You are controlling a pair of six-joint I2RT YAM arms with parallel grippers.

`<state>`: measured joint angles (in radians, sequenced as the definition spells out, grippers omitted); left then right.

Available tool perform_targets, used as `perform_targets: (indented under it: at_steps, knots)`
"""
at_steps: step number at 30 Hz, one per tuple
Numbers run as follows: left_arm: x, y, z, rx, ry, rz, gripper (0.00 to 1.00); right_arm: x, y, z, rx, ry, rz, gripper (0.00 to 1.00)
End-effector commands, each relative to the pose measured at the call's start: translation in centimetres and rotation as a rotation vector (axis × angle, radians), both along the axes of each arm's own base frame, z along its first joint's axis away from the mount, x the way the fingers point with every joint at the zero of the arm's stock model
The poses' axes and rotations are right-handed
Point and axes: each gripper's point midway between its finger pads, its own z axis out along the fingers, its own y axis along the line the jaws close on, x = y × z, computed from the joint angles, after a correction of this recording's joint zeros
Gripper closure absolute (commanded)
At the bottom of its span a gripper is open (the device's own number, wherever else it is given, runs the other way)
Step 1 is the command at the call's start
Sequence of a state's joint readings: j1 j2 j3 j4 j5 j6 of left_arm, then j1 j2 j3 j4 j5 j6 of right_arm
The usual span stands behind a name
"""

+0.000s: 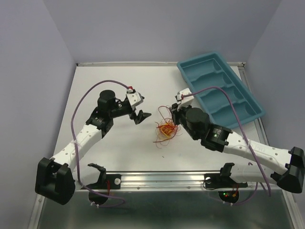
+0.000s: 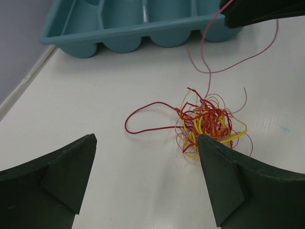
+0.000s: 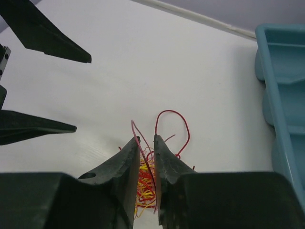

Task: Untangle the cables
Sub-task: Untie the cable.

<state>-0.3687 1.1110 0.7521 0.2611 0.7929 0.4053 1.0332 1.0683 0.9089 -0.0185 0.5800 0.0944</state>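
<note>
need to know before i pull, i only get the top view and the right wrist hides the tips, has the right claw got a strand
observer: yes, the right wrist view shows a thin pink strand running through the nearly closed right claw
operator: is the whole pile off the table too
observer: no, in the left wrist view that strand runs up alone to the claw and the tangle lies on the table
operator: anything loose for the left claw
observer: a long red loop sticks out flat toward the open left claw

Lighting is bright and even, shadows soft, focus sharp.
</note>
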Motion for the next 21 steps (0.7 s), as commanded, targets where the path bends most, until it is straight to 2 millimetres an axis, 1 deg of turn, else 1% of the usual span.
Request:
perform_targets:
  at_steps: [1,2,3,4,5,7,9,12,13,14,16,17,19,20,21]
  knots:
    - [-0.8,-2.3,-2.5,0.108,-0.004,-0.053,0.01,1.0,-0.4,0.1,-0.005,0.003,-0.068,0.67]
    - [-0.8,-2.7,-3.3,0.127,0.009,-0.047,0.01,1.1,-0.4,0.1,-0.007,0.004,-0.071,0.59]
    - [-0.7,-3.0,-3.8,0.144,0.013,-0.039,0.01,1.3,-0.7,0.1,-0.002,0.005,-0.095,0.55]
    - [-0.6,-3.4,-4.3,0.161,0.017,-0.034,0.01,1.5,-1.2,0.1,0.001,0.006,-0.115,0.54]
    - [-0.3,-4.0,-5.5,0.190,0.037,-0.023,0.01,1.7,-1.6,0.3,0.011,0.004,-0.136,0.54]
    - [-0.1,-4.4,-6.5,0.207,0.063,-0.025,0.01,2.0,-2.8,0.5,0.038,0.004,-0.169,0.53]
    - [-0.2,-5.2,-7.8,0.234,0.092,-0.045,0.01,2.2,-3.2,0.6,0.061,0.013,-0.171,0.46]
    - [-0.3,-6.1,-9.7,0.282,0.113,-0.049,0.01,2.8,-4.5,0.6,0.082,0.025,-0.206,0.46]
    - [-0.4,-6.4,-10.1,0.294,0.119,-0.051,0.03,3.0,-4.7,0.4,0.092,0.037,-0.215,0.45]
    - [-0.2,-6.5,-11.0,0.319,0.138,-0.043,0.04,3.3,-5.2,0.3,0.095,0.040,-0.234,0.45]
    - [-0.4,-7.0,-11.9,0.341,0.155,-0.052,0.14,3.4,-5.3,0.3,0.108,0.050,-0.225,0.45]
    - [-0.3,-7.2,-12.5,0.359,0.175,-0.058,0.29,3.6,-5.1,0.1,0.110,0.058,-0.212,0.45]
    - [-0.6,-7.5,-12.9,0.376,0.191,-0.087,0.55,3.7,-4.9,-0.2,0.105,0.069,-0.195,0.46]
    - [-0.7,-7.7,-13.0,0.386,0.204,-0.096,0.69,3.7,-4.7,-0.3,0.101,0.074,-0.182,0.47]
    - [-0.7,-7.7,-12.9,0.387,0.208,-0.097,1.00,3.6,-3.9,-0.6,0.087,0.084,-0.139,0.47]
